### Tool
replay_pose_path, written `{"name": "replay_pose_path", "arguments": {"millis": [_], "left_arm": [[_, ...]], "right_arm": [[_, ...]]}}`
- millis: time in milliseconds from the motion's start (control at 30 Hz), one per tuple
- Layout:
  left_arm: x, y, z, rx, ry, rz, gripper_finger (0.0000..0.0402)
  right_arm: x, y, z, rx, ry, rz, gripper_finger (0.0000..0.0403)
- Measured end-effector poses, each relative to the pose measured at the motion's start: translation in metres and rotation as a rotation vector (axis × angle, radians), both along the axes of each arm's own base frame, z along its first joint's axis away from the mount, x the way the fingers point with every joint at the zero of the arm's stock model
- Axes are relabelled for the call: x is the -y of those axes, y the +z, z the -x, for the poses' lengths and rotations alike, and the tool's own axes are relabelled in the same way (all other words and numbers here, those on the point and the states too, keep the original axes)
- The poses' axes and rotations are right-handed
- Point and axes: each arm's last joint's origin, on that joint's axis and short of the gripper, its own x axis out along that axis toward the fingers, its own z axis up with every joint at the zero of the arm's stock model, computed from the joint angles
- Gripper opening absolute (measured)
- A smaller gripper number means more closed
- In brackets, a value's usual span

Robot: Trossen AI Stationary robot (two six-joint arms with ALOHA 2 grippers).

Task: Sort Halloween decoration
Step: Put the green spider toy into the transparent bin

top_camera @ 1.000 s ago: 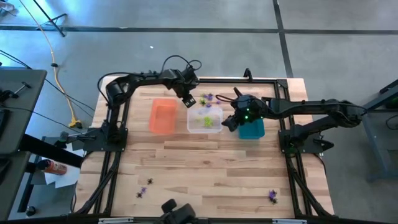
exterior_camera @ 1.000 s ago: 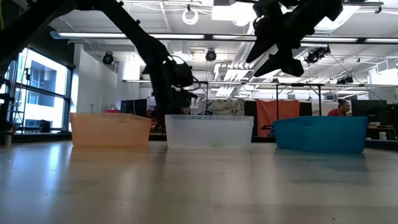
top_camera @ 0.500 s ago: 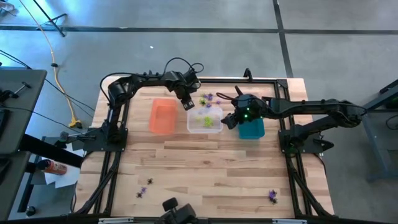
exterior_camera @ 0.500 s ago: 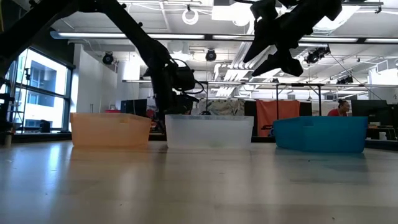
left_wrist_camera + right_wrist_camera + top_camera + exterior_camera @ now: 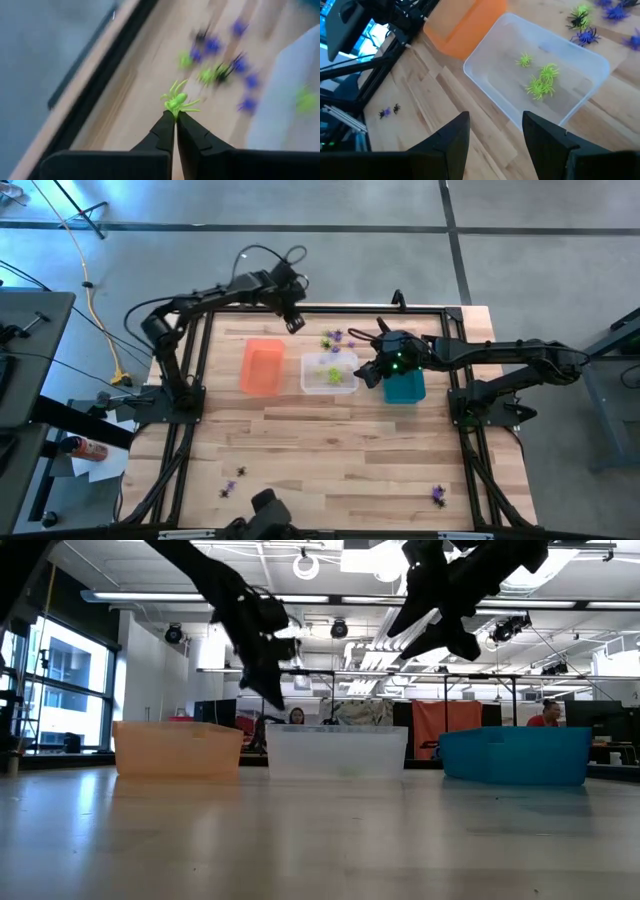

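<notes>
With its jaws shut on a lime green spider (image 5: 177, 101), the left gripper (image 5: 294, 323) hangs above the worktop's far edge, beyond the orange bin (image 5: 262, 366). It should carry the spider level over the clear bin (image 5: 329, 372), where green ones lie, and release low. The right gripper (image 5: 368, 374) waits there, jaws wide and empty.

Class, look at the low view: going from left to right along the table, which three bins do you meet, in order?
orange bin → clear bin → teal bin
</notes>
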Motion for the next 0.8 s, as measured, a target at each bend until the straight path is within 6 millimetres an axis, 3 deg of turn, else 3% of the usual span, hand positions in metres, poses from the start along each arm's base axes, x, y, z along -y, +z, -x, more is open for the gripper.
{"name": "replay_pose_path", "arguments": {"millis": [200,333,600,800], "left_arm": [[0.024,0.052,0.005,0.252,-0.059,-0.049,0.0],[0.055,0.068,0.015,0.449,-0.113,-0.074,0.0],[0.133,0.049,0.046,0.725,-0.172,-0.024,0.0],[0.17,0.026,0.047,0.786,-0.167,-0.029,0.0]], "right_arm": [[0.0,0.0,0.0,-0.003,0.016,0.043,0.0179],[0.001,0.002,-0.002,0.023,0.049,0.079,0.0179],[0.0,0.012,-0.008,0.135,0.163,0.158,0.0179],[0.0,0.015,-0.01,0.181,0.21,0.209,0.0179]]}}
